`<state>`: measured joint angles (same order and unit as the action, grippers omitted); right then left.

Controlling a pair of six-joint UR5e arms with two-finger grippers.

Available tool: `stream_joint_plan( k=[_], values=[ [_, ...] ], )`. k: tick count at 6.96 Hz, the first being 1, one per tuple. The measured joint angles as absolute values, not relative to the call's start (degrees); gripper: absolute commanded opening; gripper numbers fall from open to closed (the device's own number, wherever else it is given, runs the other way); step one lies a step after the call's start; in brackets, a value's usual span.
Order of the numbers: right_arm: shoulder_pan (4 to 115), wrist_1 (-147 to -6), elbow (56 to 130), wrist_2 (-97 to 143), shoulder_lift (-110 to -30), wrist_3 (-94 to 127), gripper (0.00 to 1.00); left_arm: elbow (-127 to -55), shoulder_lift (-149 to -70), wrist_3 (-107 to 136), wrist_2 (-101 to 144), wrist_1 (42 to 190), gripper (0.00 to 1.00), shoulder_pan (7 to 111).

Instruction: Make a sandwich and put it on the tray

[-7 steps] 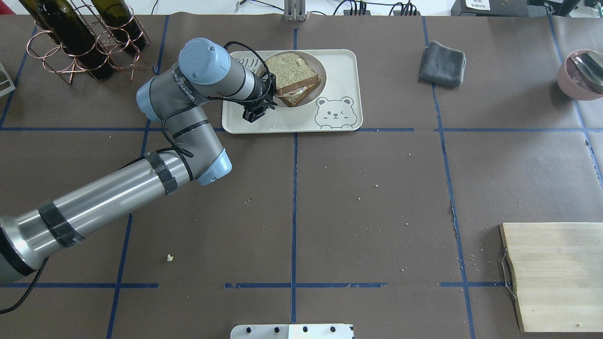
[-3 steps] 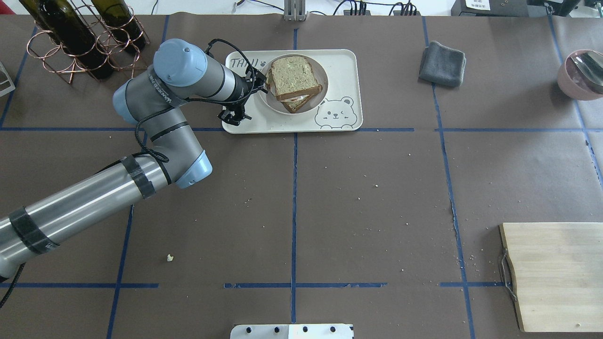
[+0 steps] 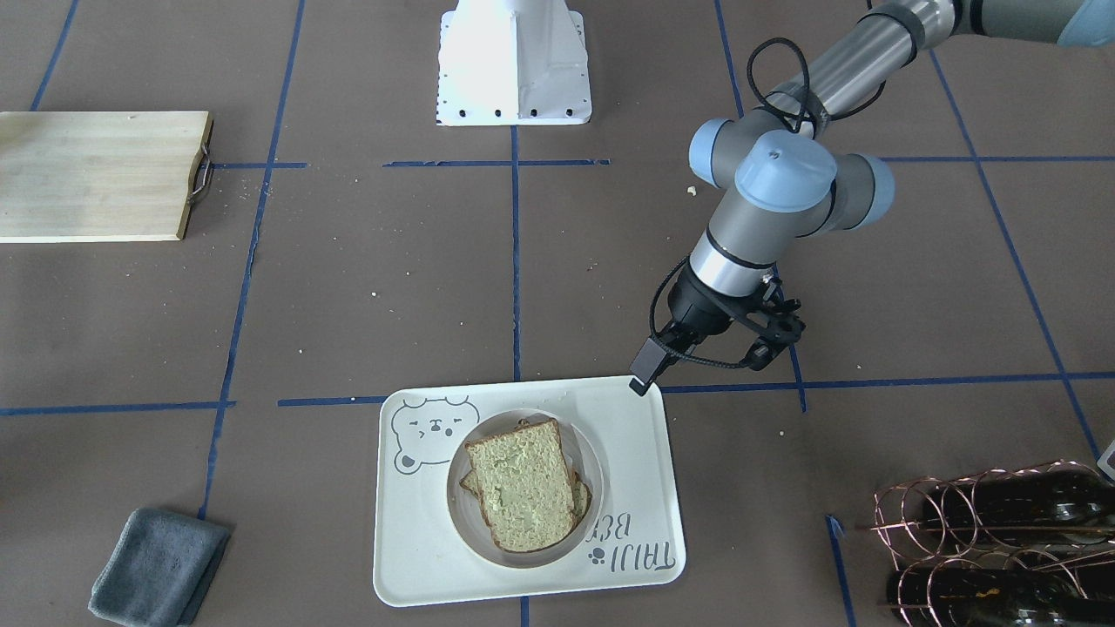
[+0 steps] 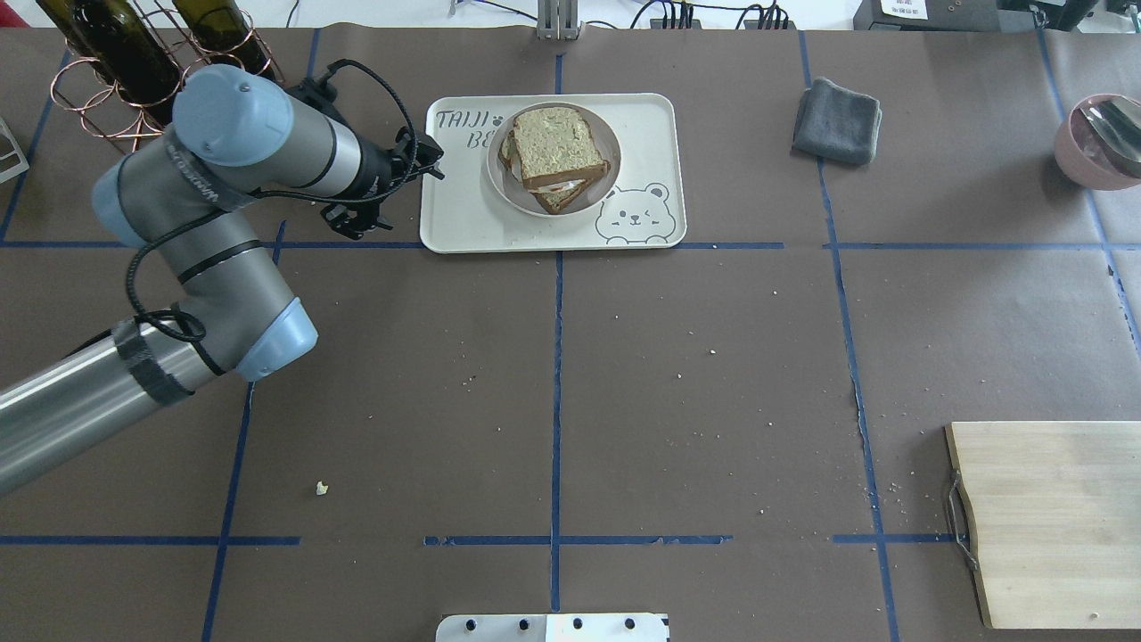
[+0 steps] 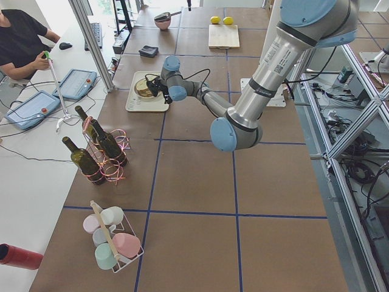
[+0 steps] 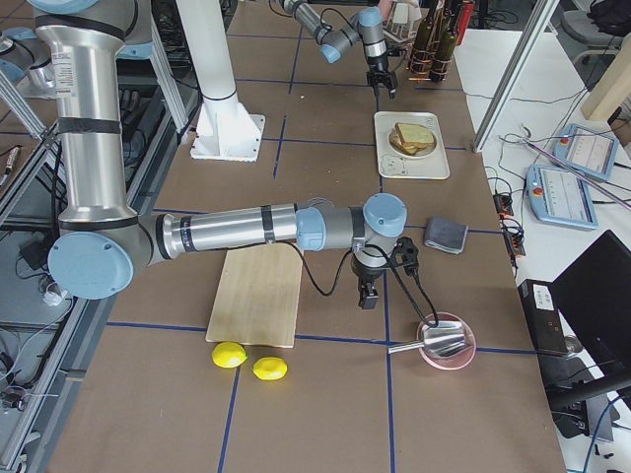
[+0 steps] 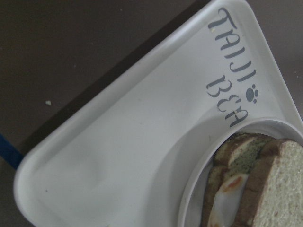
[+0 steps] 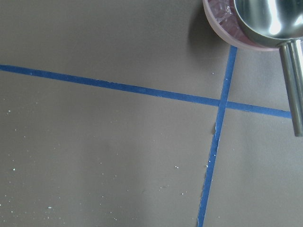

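Note:
The sandwich (image 4: 553,147), two bread slices with the egg between them, lies on a small round white plate (image 4: 496,175) on the cream bear tray (image 4: 642,125). It also shows in the front view (image 3: 523,483) and the left wrist view (image 7: 270,189). My left gripper (image 4: 392,196) is open and empty. It hovers just off the tray's left edge, apart from the plate; in the front view (image 3: 701,366) it is above the tray's corner. My right gripper (image 6: 367,294) shows only in the two side views, above the table beside the pink bowl. It is open and empty.
A copper rack with wine bottles (image 4: 151,71) stands close behind my left arm. A grey cloth (image 4: 838,120) lies right of the tray. A pink bowl with a metal scoop (image 4: 1101,143) is at the far right. A wooden cutting board (image 4: 1052,517) lies near right.
My left gripper has drawn back to the left, from beside the plate over the tray to just off the tray's left edge. The sandwich and plate stay in place.

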<state>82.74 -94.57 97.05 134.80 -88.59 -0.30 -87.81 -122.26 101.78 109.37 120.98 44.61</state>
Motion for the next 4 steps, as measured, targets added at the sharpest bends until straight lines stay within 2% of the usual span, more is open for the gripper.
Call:
stream_joint_plan(
  k=[2, 4],
  values=[
    [83.3, -94.6, 96.2, 134.8, -88.6, -0.3, 1.0, -99.6, -113.8, 88.3, 109.5, 114.8, 1.0, 47.6],
    [84.5, -94.6, 95.3, 134.8, -88.5, -0.4, 1.0, -108.0, -105.4, 72.5, 109.6, 109.3, 1.0, 52.4]
  ],
)
